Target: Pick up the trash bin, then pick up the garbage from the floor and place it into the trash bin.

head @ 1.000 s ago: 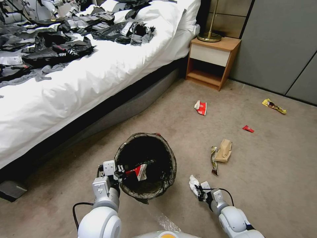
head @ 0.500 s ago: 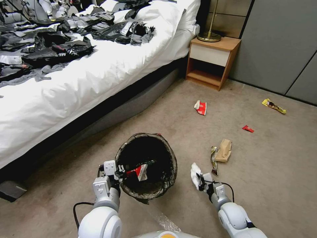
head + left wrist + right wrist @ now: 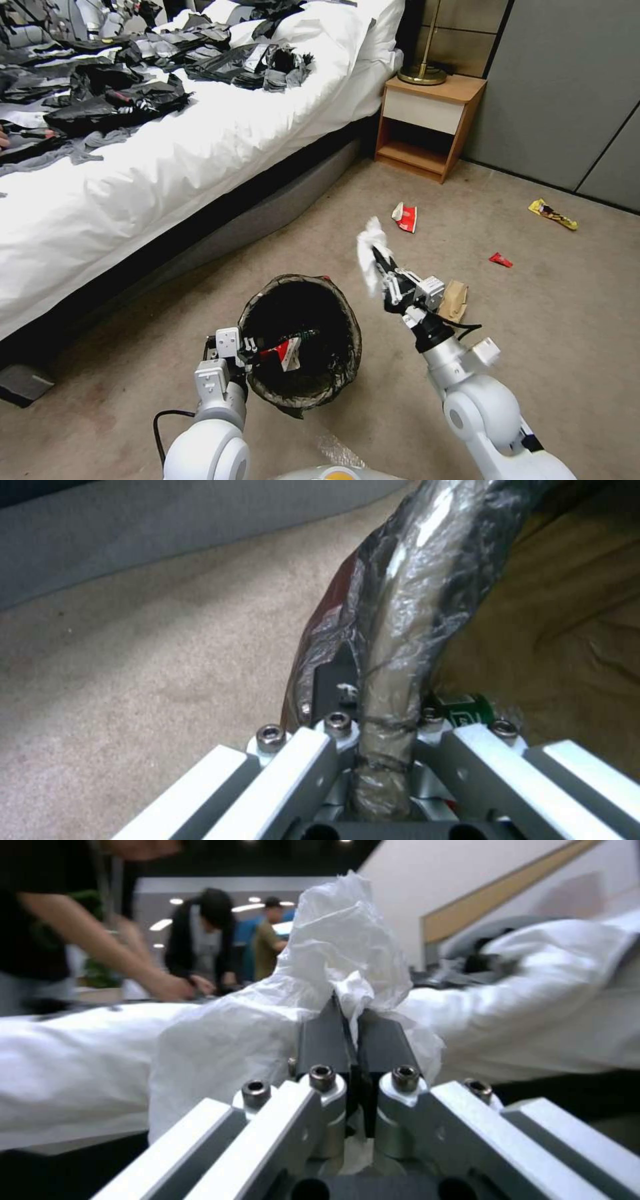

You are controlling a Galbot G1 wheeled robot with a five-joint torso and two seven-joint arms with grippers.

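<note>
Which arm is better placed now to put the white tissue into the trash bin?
The right. Its gripper is shut on the tissue, raised beside the trash bin. The left gripper is shut on the bin's rim, holding it.

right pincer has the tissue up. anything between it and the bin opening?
Nothing visible. The right pincer holds the tissue in the air, beside and above the trash bin, whose mouth is open. The left pincer grips the rim's near-left edge, off that path.

Both arms are glossy white with rounded joints and black cables (one loops at lower left); the left gripper [image 3: 248, 347] and right gripper [image 3: 381, 261] have silver-grey bodies, dark fingers and hex-socket screws.
</note>
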